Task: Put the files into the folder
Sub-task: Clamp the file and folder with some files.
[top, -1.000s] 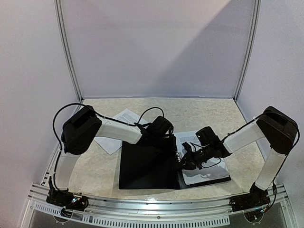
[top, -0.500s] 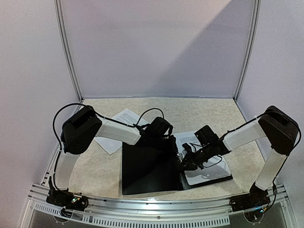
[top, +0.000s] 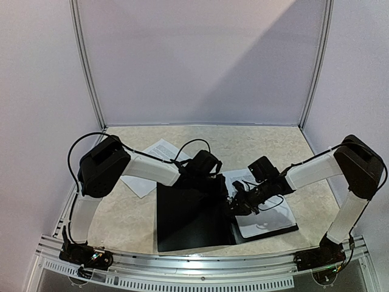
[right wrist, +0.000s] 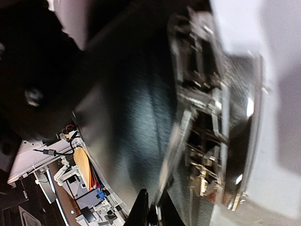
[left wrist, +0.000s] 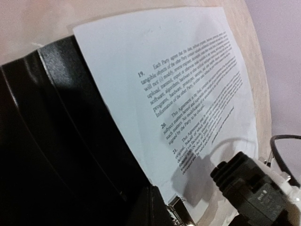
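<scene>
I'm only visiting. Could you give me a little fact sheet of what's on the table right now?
Folder: black, open on the table
Inside: printed sheet on its right half
Outside: loose sheets at back left, behind the left arm
Left claw: at the folder's spine; grip unclear
Right claw: at the metal clip by the spine; grip unclear

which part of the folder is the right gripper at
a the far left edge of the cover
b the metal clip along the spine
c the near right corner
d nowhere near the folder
b: in the top view the right gripper sits at the middle of the open folder, and the right wrist view is filled close up by the metal clip.
</scene>
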You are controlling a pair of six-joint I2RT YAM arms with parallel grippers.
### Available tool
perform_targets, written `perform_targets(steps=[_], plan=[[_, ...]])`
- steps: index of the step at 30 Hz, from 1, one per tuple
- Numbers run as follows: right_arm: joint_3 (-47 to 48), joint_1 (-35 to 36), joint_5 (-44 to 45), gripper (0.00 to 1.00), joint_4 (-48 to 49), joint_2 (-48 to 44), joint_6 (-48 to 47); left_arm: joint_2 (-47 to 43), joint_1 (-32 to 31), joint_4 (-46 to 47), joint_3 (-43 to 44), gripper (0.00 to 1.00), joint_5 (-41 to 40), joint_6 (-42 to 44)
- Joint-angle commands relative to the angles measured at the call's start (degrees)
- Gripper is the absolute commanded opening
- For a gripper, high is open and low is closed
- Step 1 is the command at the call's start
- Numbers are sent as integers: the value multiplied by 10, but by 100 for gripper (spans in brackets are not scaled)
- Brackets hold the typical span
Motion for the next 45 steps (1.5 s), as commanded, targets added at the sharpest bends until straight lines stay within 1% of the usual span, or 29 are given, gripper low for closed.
perform_targets(steps=[1, 6, 12, 14, 18, 22, 23, 25, 26, 28, 31, 34, 45], plan=[[35, -3, 17, 10, -80, 8, 2, 34, 3, -107, -30, 0, -21, 2], [68, -7, 13, 20, -91, 6, -2, 31, 2, -114, -29, 0, -27, 0], [86, -7, -4, 42, -90, 1, -2, 29, 1, -117, -30, 0, -29, -1], [87, -8, -10, 47, -92, -9, 0, 29, 0, -117, -30, 0, -30, -1], [89, -7, -6, 52, -108, -41, 4, 29, 0, -117, -30, 0, -31, -3], [86, -11, 17, 51, -143, -76, 1, 29, -1, -117, -29, 0, -33, -3], [81, -14, 24, 49, -148, -84, 1, 28, -1, -117, -29, 0, -34, -3], [66, -23, 33, 41, -147, -102, 8, 28, -1, -117, -29, 0, -34, -3], [56, -27, 36, 39, -141, -111, 16, 27, -1, -117, -30, 0, -34, -3], [39, -36, 33, 38, -124, -121, 27, 27, -1, -117, -30, 0, -34, -3], [29, -44, 28, 32, -108, -118, 34, 27, -2, -117, -30, 0, -35, -3], [21, -46, 15, 28, -89, -105, 40, 25, -2, -118, -30, 0, -35, -3], [27, -46, 7, 22, -60, -66, 46, 25, -3, -115, -34, 0, -35, -2]])
